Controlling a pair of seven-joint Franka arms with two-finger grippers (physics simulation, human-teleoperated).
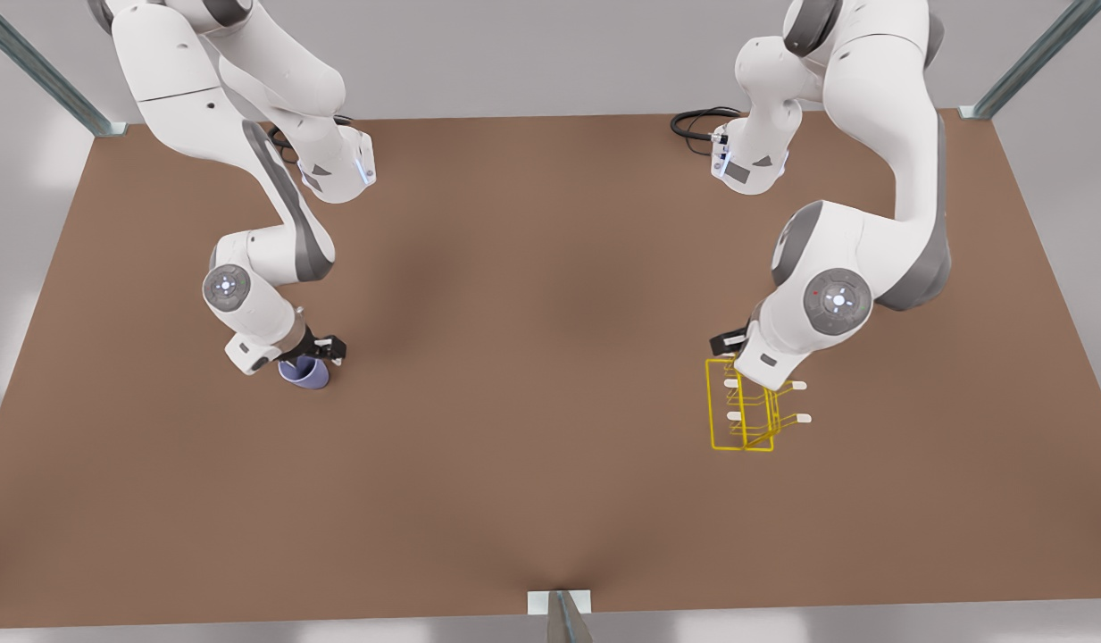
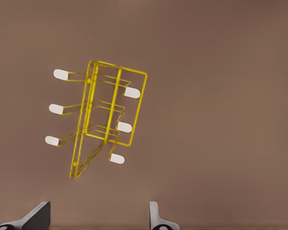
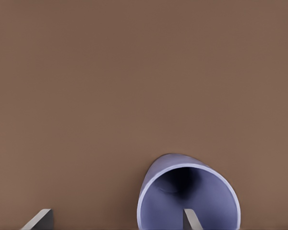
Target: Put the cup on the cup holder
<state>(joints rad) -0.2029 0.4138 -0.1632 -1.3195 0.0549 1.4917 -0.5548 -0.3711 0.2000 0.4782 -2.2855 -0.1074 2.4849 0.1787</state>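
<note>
The lavender-blue cup [image 1: 304,373] sits on the brown table at the front view's left, its open mouth [image 3: 187,194] facing my right gripper [image 3: 115,220]. That gripper [image 1: 322,350] is open right above the cup. One finger [image 3: 191,221] reaches inside the mouth and the other [image 3: 38,219] stays well outside, so they straddle one side of the rim. The yellow wire cup holder [image 1: 745,413] with white-tipped prongs stands at the front view's right. My left gripper [image 1: 733,344] hovers open over its far end, and nothing lies between the fingers [image 2: 38,214] above the cup holder [image 2: 108,120].
The brown table [image 1: 532,375] stretches wide between cup and holder. A black cable [image 1: 697,121] lies at the back near the arm base at the front view's right. Metal frame posts [image 1: 563,616] stand at the table's edges.
</note>
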